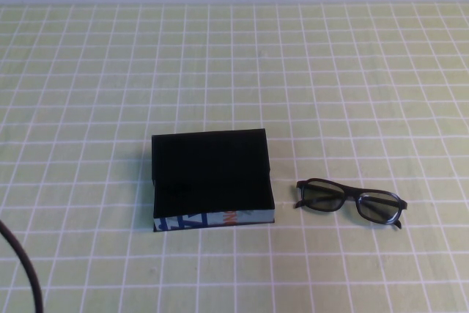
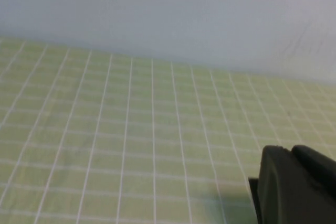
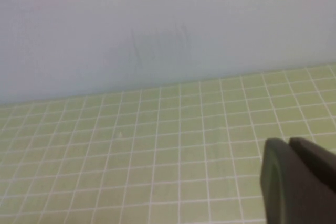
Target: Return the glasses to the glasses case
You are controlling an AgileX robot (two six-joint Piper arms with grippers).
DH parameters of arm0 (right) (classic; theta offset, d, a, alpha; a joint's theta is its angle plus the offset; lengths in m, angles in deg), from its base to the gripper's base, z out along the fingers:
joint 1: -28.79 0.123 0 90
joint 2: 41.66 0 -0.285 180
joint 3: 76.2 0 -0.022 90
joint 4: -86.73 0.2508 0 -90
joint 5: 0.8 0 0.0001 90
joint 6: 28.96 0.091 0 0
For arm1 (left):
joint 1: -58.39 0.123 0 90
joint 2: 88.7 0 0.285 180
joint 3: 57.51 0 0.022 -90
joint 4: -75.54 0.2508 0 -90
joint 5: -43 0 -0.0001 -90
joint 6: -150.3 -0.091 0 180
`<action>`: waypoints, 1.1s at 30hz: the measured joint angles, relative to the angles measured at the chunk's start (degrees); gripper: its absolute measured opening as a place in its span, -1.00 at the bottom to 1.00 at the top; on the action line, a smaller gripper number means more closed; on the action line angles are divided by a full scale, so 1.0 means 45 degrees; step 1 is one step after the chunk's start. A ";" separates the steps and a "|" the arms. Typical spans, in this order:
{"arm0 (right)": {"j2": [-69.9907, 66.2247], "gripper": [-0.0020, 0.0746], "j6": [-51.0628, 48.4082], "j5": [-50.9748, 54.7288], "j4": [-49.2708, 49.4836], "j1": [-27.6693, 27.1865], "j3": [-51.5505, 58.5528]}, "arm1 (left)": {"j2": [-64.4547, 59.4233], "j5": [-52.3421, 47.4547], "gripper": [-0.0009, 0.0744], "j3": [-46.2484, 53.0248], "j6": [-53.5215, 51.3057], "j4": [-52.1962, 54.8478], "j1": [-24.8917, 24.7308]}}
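The glasses case (image 1: pixel 211 181) is a black box near the middle of the table, its printed white, blue and orange-red edge facing me. Its flap lid stands along the far side and the dark inside shows. The black glasses (image 1: pixel 351 201) lie on the cloth just right of the case, arms folded, apart from it. Neither gripper shows in the high view. My left gripper (image 2: pixel 289 153) appears in its wrist view with its fingers together and empty, over bare cloth. My right gripper (image 3: pixel 287 142) appears in its wrist view the same way, shut and empty.
A green cloth with a white grid (image 1: pixel 234 71) covers the table up to a pale wall at the back. A dark cable (image 1: pixel 22 265) curves across the near left corner.
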 joint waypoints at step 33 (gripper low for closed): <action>-1.3075 -0.83 -1.1497 0.8512 0.1264 0.4110 -0.7846 | -0.1175 -0.4298 -0.98 -0.0028 -0.0931 -0.3757 0.0000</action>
